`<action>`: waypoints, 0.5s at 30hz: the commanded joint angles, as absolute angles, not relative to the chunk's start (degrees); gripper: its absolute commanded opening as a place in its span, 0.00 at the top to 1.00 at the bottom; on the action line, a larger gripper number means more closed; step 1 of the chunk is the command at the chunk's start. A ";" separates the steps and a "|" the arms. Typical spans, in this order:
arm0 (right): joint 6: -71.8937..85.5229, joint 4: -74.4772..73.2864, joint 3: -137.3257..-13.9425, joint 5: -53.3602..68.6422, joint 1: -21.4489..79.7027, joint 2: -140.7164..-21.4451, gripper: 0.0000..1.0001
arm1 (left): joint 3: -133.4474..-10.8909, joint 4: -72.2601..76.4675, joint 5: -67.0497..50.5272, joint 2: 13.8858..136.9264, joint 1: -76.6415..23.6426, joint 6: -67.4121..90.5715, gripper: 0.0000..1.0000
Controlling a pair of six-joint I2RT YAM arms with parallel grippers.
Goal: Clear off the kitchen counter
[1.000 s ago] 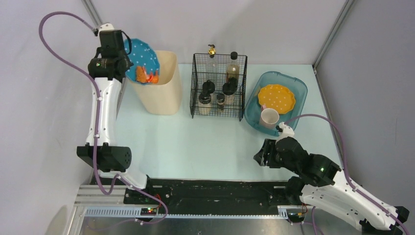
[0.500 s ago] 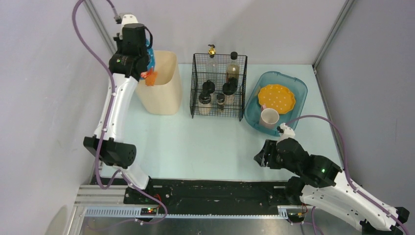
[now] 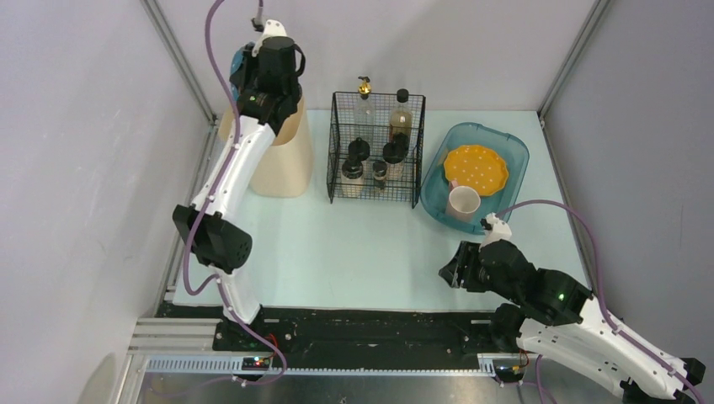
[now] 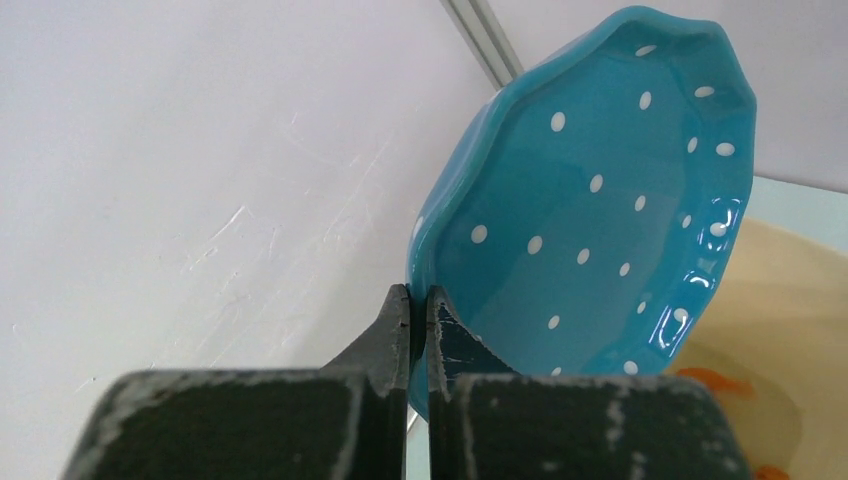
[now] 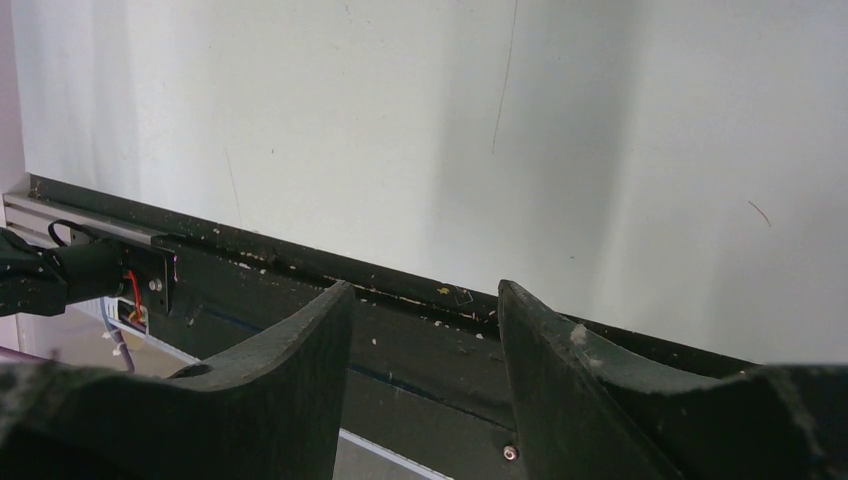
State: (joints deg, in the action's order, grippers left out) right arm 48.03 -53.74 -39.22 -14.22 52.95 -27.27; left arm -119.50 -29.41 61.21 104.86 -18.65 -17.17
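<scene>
Pale mint-blue, your kitchen counter (image 3: pixel 354 252) stretches from the black front rail to the back wall, with a cream bin (image 3: pixel 290 164), a wire basket (image 3: pixel 331 147) of bottles and a translucent teal tub (image 3: pixel 518 150) lined along its far side. Your left gripper (image 4: pixel 418 300) is pinched tight on the scalloped rim of the blue polka-dot plate (image 4: pixel 600 220), held up on edge over the bin's far left lip.

A second ago you had that plate tipped over the bin with orange scraps clinging to it. Half a second ago the scraps were sliding at the rim. Now the wrist view shows the plate's face free of food, and the orange scraps (image 4: pixel 715 380) lie inside the bin. The left arm has swung its elbow inward and risen over the bin to get there.

Your right gripper (image 5: pixel 425 300) has not moved in that time: it hovers above the counter's near right part, jaws about half apart with nothing between them.

By the look of it the scraping step is done. The plate most likely belongs next in the tub, where a yellow plate (image 3: pixel 476 168) and a pink mug (image 3: pixel 463 202) already sit, well across the counter from where you hold it
</scene>
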 commanded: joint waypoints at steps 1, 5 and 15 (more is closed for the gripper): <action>49.04 -54.02 -39.31 -15.79 53.43 -26.96 0.41 | -124.63 -14.23 68.49 103.39 -20.13 -23.82 1.00; 48.78 -53.57 -39.29 -15.63 53.41 -27.06 0.41 | -124.66 -13.84 67.90 102.37 -20.26 -23.29 1.00; 47.06 -51.34 -39.35 -14.74 53.51 -27.54 0.41 | -122.02 -15.93 66.70 96.27 -20.82 -20.62 1.00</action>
State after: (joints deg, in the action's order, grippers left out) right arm 47.94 -53.63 -39.22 -14.17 53.19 -27.46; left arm -119.70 -22.94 64.66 104.84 -20.47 -23.00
